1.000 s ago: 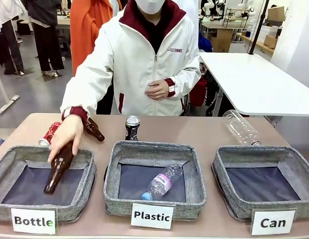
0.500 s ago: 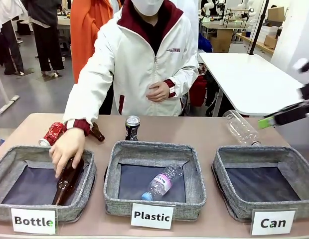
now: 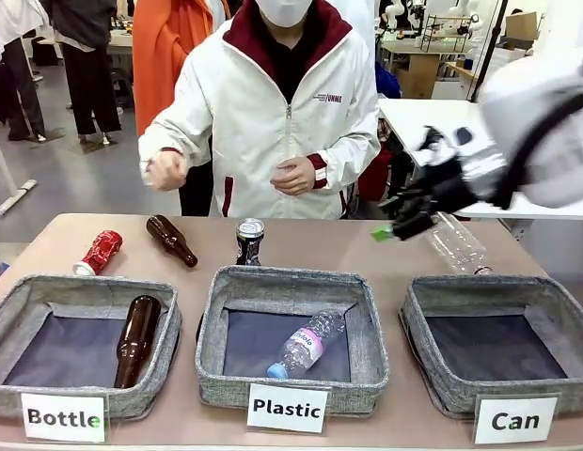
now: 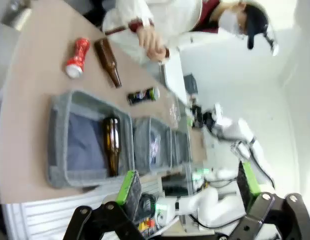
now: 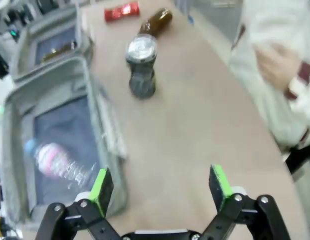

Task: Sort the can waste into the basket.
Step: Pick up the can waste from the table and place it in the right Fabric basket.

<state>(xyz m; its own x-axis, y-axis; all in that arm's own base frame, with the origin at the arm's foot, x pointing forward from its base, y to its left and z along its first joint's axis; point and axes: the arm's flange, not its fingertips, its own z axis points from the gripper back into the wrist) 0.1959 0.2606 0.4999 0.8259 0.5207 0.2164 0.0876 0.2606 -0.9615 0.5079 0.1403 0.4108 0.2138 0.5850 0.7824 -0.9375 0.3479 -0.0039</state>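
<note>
Smeared by motion in the front view: right arm [image 3: 545, 122] and right gripper [image 3: 397, 224], finger gap unreadable there. Upper end of clear bottle [image 3: 461, 249] covered by that gripper. Lower part of black can [image 3: 249, 239] hidden behind rim of middle basket [image 3: 291, 280]. Print on red can [image 3: 100, 251] too small to read. Can basket [image 3: 498, 289] cut off at right edge, bottle basket [image 3: 85, 289] at left edge. Blurred throughout the right wrist view: plastic bottle [image 5: 57, 162] a pale smear, person's hand [image 5: 275, 65] without clear fingers. In the left wrist view, Can basket too small to show its inside.
</note>
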